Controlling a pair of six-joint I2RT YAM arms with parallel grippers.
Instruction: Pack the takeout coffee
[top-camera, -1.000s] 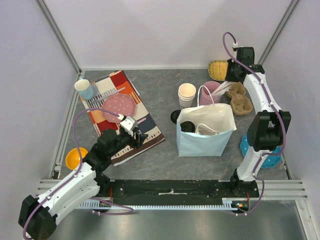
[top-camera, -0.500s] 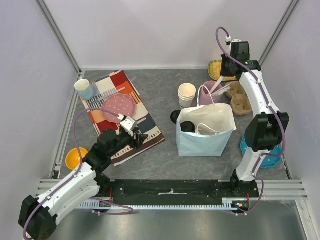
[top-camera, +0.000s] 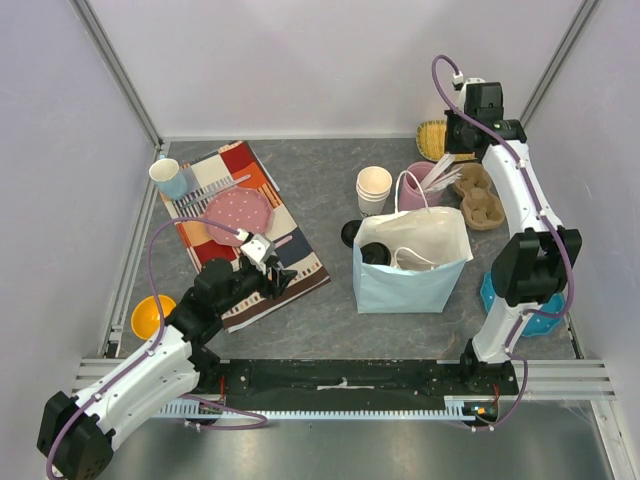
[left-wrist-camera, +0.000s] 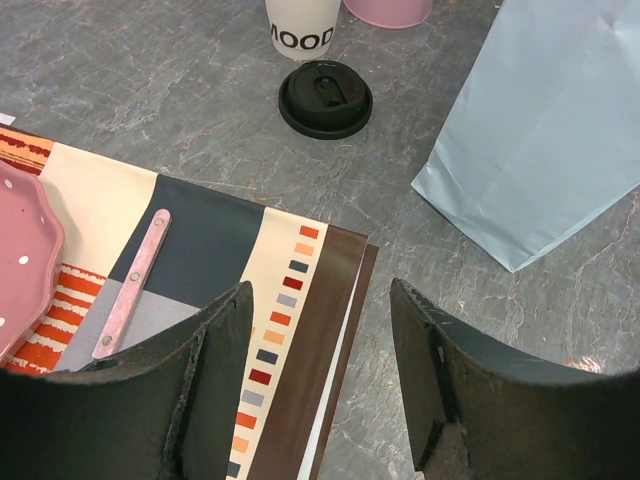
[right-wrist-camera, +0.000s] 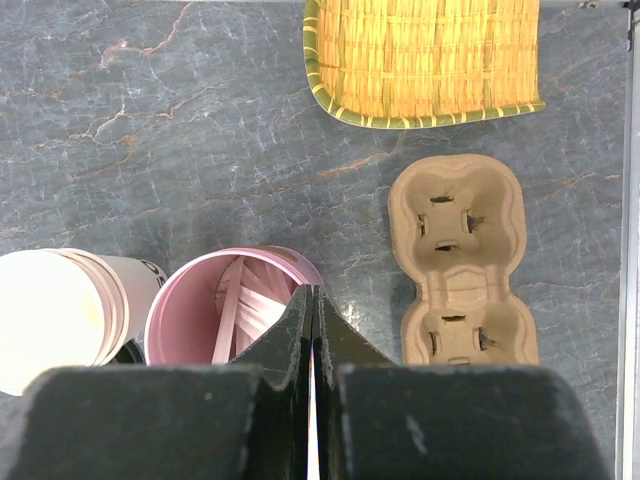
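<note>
Takeout coffee sits inside blue bag, bag upright so cup stays put. Right gripper fingers pressed together, empty, above pink cup. Left gripper jaws apart over placemat, idle

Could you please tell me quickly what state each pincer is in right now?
Left pincer: open, holding nothing.
Right pincer: closed, with nothing visibly between its fingers.
</note>
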